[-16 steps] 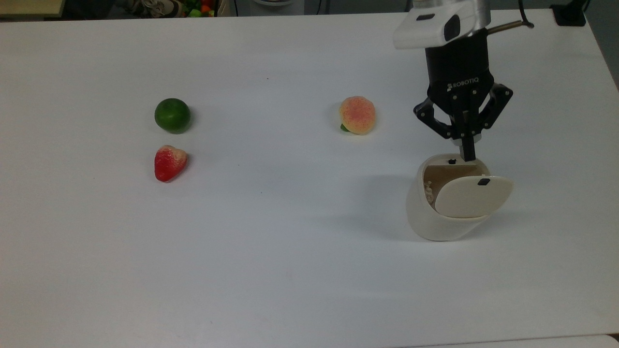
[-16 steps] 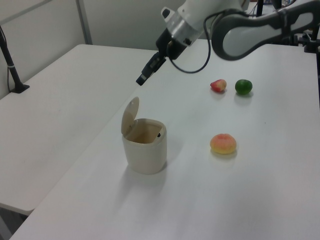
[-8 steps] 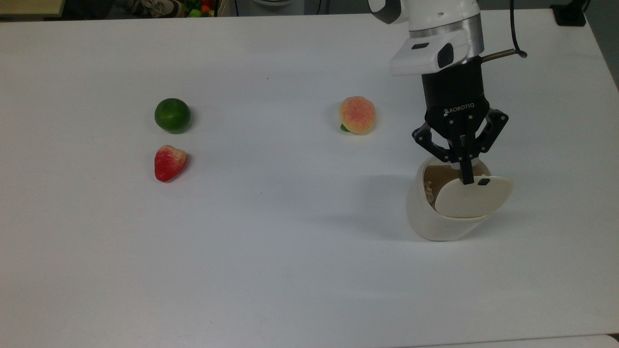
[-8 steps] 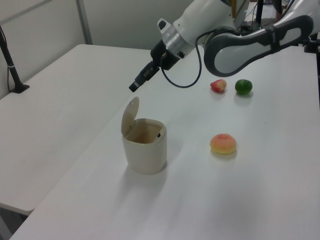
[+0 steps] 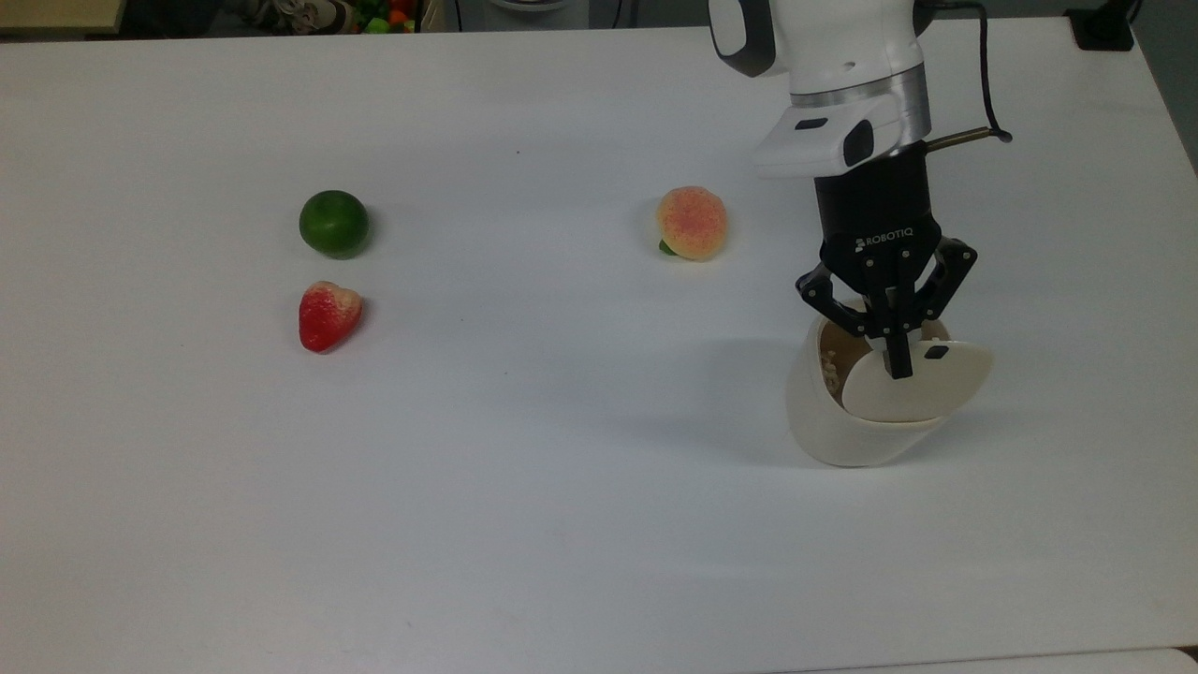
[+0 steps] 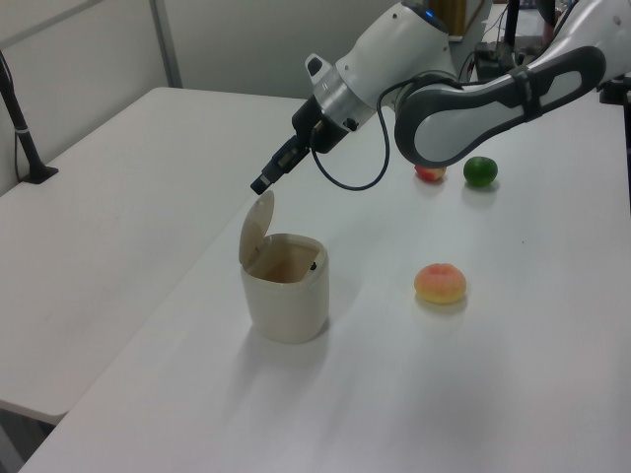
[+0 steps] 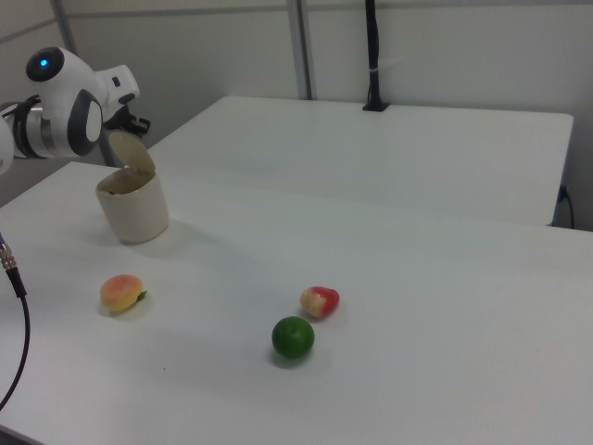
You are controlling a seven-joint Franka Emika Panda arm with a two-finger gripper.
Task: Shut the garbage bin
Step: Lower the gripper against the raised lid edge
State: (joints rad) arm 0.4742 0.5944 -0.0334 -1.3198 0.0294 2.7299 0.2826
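The cream-white garbage bin (image 5: 828, 426) stands on the white table at the top view's right. Its flat lid (image 5: 927, 388) with a small black tab is hinged up and open. In the left view the bin (image 6: 287, 301) shows its open mouth, and the lid (image 6: 257, 227) stands nearly upright at the bin's left side. My gripper (image 5: 899, 368) is shut with nothing held, its tips over the lid's upper edge. In the left view the gripper (image 6: 261, 184) hangs just above the top of the lid. The right view shows the bin (image 7: 135, 211) beside the arm.
A peach (image 5: 692, 223) lies to the top view's left of the bin. A green lime (image 5: 333, 224) and a red strawberry (image 5: 328, 315) sit far off at the top view's left. The table's edge runs close to the bin on the left view's left.
The shut gripper has come down and toward the top view's bottom, from beyond the bin's far rim to the raised lid's top edge. The lid has stayed open.
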